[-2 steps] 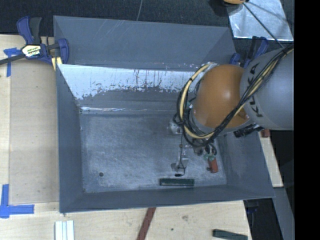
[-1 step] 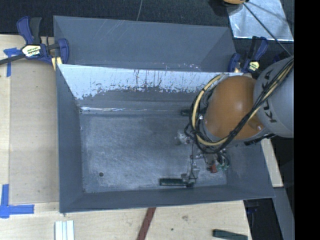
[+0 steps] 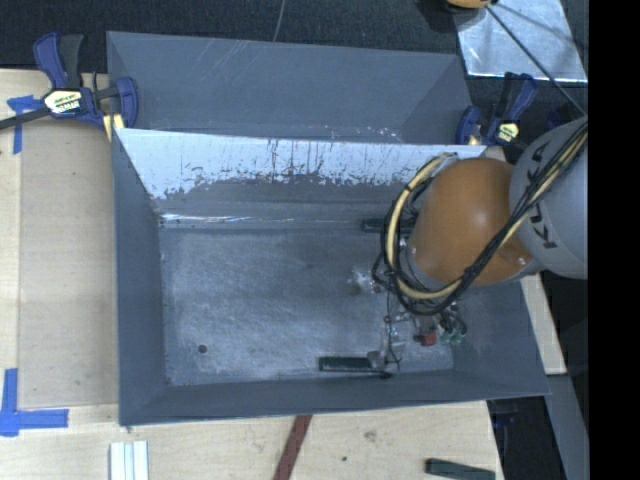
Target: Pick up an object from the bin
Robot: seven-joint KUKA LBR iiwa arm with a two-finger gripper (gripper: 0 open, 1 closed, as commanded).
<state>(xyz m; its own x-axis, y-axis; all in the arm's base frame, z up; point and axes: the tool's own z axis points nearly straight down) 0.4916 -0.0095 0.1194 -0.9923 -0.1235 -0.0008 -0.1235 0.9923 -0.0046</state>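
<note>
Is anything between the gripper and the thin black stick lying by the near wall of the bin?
Nothing visible does. The gripper hangs right at the right end of the black stick, with no other thing between them.

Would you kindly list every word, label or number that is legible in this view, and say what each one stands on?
"KU": dark letters on the grey arm link. This is how they seem to read, and the rest of the word is not legible.
No writing can be made out on the grey bin, the orange wrist cover or the slim black thing by the bin's near wall.
</note>
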